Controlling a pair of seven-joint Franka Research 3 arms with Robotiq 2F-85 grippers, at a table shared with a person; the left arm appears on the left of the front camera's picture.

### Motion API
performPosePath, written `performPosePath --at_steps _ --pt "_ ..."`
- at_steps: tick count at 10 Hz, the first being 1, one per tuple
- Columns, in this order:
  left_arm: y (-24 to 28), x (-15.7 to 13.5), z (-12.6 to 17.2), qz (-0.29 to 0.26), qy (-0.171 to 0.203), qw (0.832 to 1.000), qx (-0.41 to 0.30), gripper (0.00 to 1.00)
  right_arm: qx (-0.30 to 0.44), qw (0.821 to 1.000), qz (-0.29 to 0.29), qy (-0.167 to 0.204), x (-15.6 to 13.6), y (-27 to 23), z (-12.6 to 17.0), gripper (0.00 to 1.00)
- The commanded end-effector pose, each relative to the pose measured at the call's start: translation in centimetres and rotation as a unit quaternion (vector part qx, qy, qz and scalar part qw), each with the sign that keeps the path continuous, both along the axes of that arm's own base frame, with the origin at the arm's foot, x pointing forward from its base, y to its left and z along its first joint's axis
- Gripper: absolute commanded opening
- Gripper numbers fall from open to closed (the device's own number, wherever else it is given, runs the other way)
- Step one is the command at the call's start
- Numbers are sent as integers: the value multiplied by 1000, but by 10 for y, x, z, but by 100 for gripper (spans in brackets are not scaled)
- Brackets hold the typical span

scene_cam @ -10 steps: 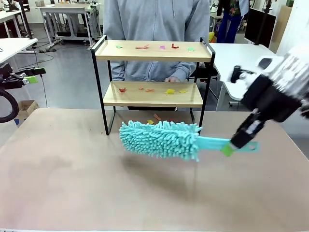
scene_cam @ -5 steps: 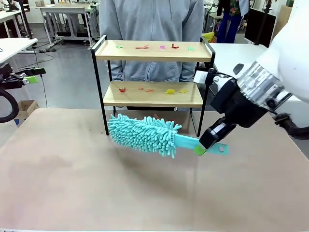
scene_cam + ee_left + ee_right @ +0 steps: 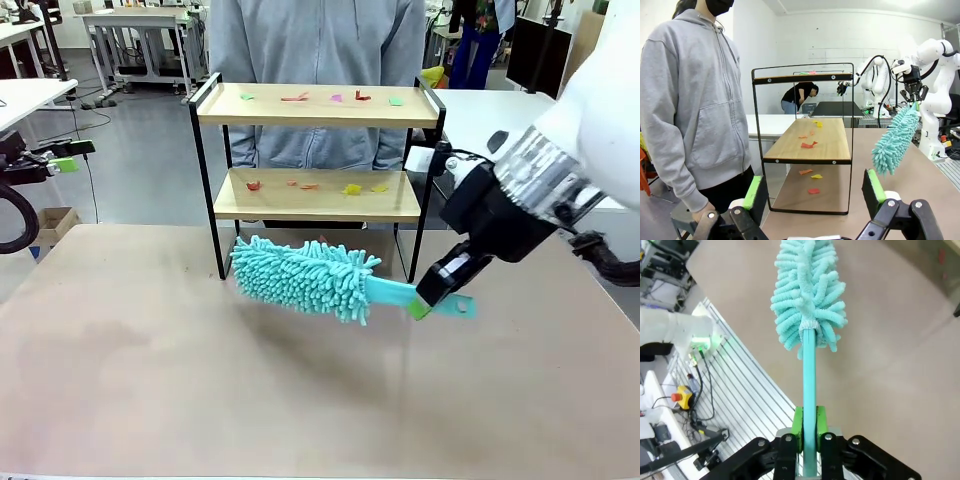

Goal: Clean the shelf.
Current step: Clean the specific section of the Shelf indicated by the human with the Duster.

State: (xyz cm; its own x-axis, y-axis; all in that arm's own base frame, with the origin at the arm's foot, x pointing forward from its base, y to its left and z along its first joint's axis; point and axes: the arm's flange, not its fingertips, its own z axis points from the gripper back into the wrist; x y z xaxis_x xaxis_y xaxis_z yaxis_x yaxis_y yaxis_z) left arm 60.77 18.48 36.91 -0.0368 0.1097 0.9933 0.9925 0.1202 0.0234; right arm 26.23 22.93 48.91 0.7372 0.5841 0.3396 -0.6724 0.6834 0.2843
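- Standing at the 12 o'clock edge of the table (image 3: 150, 380), the shelf (image 3: 315, 117) turns its open front toward the robot, so both boards can be reached from this side.
- Coloured scraps (image 3: 352, 188) lie on the top board, on the lower board and on the table under the frame. These are most likely what has to be swept off.
- A person (image 3: 320, 50) stands just behind the shelf, at its 12 o'clock, hands down and clear of the boards.
- The duster (image 3: 305, 278) hangs at the shelf's 6 o'clock, just before its feet and seemingly a little above the table. Its fluffy head points toward 9 o'clock and its handle (image 3: 395, 293) runs toward 3 o'clock. It lies roughly along the boards, which would suit a sideways sweep. It sits lower than the lower board, so it probably has to rise first.
- The right gripper (image 3: 430, 300) is clamped tight about midway along the handle, a green pad on each side of the bar. Holding it there leaves the head clear of the jaws.
- The left gripper (image 3: 812, 190) waits well off at 9 o'clock, looking at the shelf end-on. Its jaws are spread wide with nothing between them, probably to leave the sweep free.
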Motion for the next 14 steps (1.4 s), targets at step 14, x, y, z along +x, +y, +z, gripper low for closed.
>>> performPosePath --at_steps 14 --pt "-1 -1 3 -2 -3 1000 3 100 59 960 -263 -72 57 192 -102 13"
